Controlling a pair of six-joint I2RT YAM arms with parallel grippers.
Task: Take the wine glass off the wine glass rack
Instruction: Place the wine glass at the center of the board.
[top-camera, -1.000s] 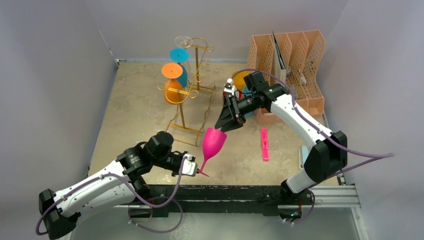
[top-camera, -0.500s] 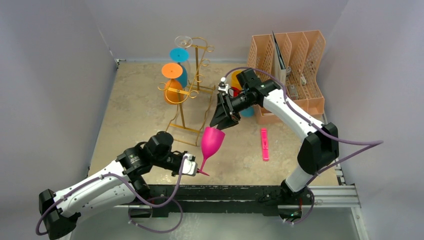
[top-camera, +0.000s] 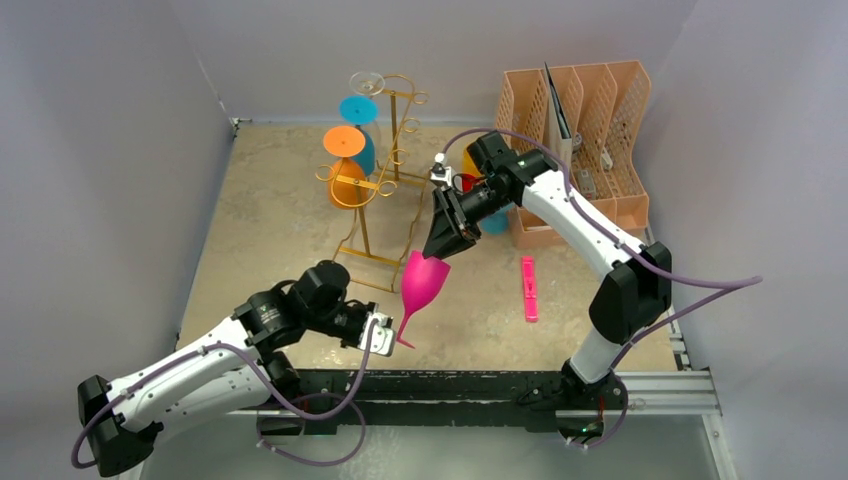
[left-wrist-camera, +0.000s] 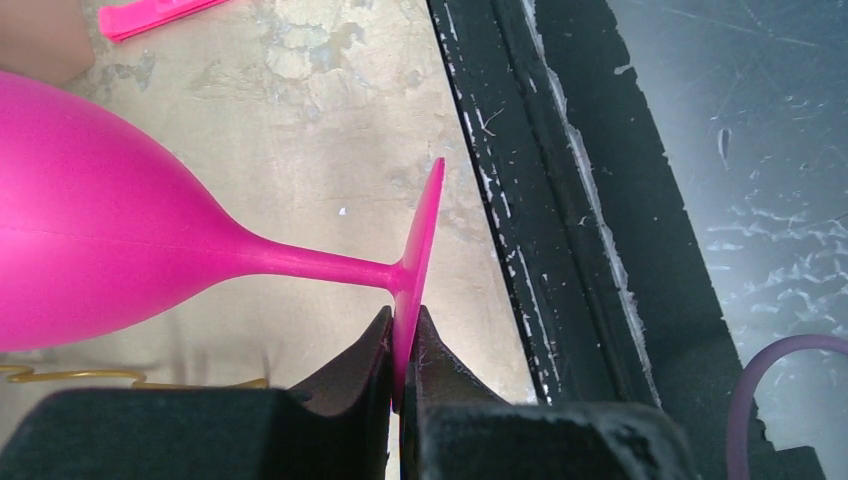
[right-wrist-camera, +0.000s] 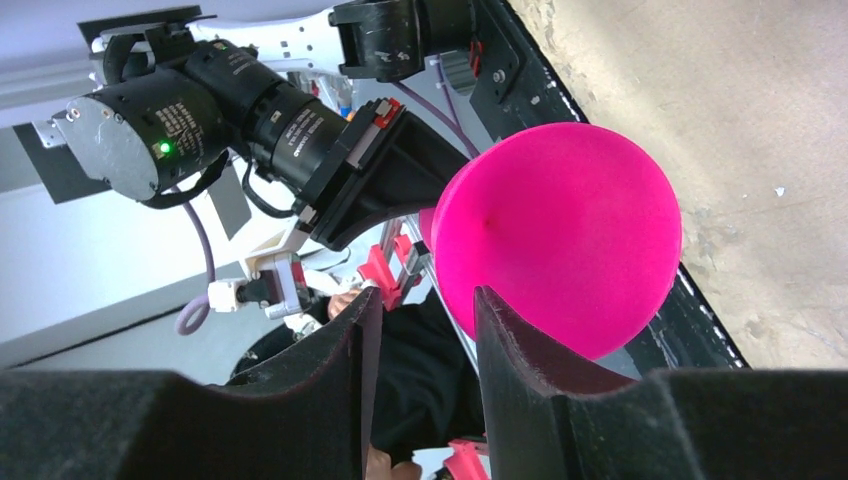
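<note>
Since a second ago the right gripper (top-camera: 438, 248) has stayed at the wine glass (top-camera: 421, 282); its fingers (right-wrist-camera: 365, 350) stand apart, with the rim's edge between them. Left gripper (left-wrist-camera: 400, 345) pinches the foot and holds the glass tilted, just in front of the wine glass rack (top-camera: 385, 170), off its hooks.

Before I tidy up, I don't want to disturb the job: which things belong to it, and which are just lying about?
Job: pink wine glass, gold wine glass rack, left gripper, right gripper.
Lying about: peach file organiser, pink strip, orange glass, blue glass.
</note>
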